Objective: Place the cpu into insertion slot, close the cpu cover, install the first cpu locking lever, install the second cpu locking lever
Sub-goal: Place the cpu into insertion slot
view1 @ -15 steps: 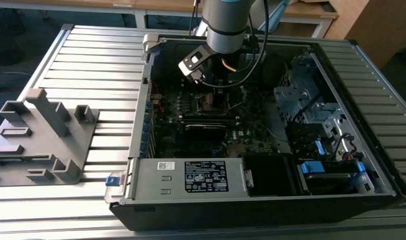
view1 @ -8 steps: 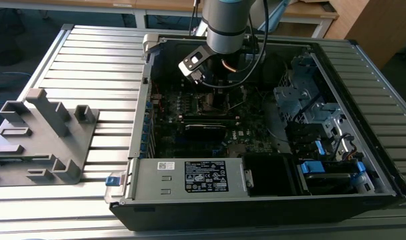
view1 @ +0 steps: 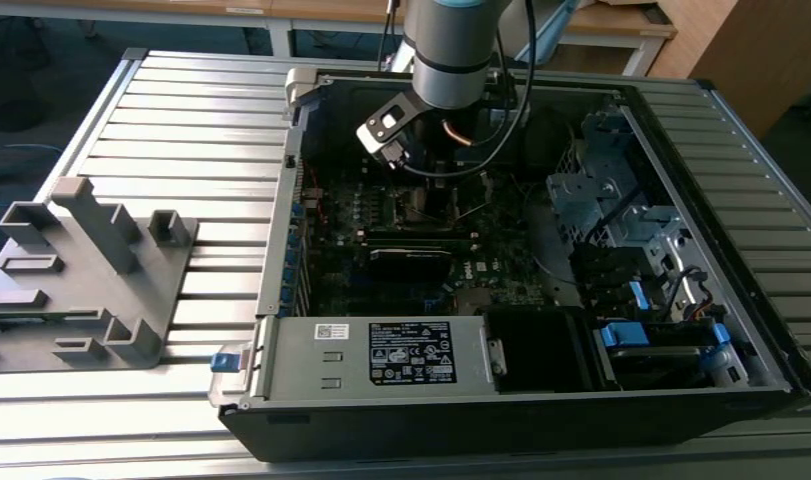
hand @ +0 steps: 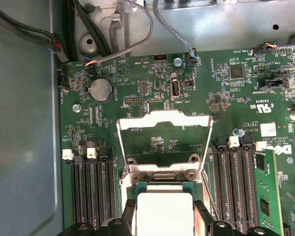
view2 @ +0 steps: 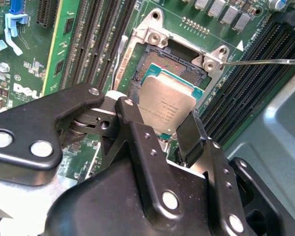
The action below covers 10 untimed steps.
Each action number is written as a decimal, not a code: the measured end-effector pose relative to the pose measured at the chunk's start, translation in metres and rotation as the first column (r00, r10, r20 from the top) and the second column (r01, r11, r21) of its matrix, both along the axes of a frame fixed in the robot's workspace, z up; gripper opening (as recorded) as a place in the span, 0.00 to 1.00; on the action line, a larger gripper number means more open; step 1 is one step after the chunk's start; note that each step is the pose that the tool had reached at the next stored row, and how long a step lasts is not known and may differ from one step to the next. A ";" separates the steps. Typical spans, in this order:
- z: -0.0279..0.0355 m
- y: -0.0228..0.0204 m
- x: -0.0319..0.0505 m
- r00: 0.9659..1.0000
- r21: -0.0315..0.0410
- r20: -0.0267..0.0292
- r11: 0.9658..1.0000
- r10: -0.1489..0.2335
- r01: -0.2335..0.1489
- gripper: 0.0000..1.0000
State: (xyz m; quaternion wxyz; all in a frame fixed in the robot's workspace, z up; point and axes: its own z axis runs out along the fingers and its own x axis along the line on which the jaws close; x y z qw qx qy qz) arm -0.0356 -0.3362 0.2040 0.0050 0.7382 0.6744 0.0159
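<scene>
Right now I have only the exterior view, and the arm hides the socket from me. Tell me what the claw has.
Observer: In the second wrist view the claw is shut on the cpu, a finger on each of two opposite edges. It holds the chip over the insertion slot, and part of the slot's dark contact field is uncovered.
Operator: Report the cpu cover's state.
Observer: In the first wrist view the cpu cover is flipped open, past the socket. Green board shows through its window.
</scene>
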 end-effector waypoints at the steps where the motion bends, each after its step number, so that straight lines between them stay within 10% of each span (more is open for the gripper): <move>1: 0.0000 0.0000 0.0000 1.000 0.000 0.000 1.000 0.000 0.000 0.54; 10: -0.0019 0.0000 -0.0004 0.999 0.007 0.000 0.999 0.043 -0.043 0.54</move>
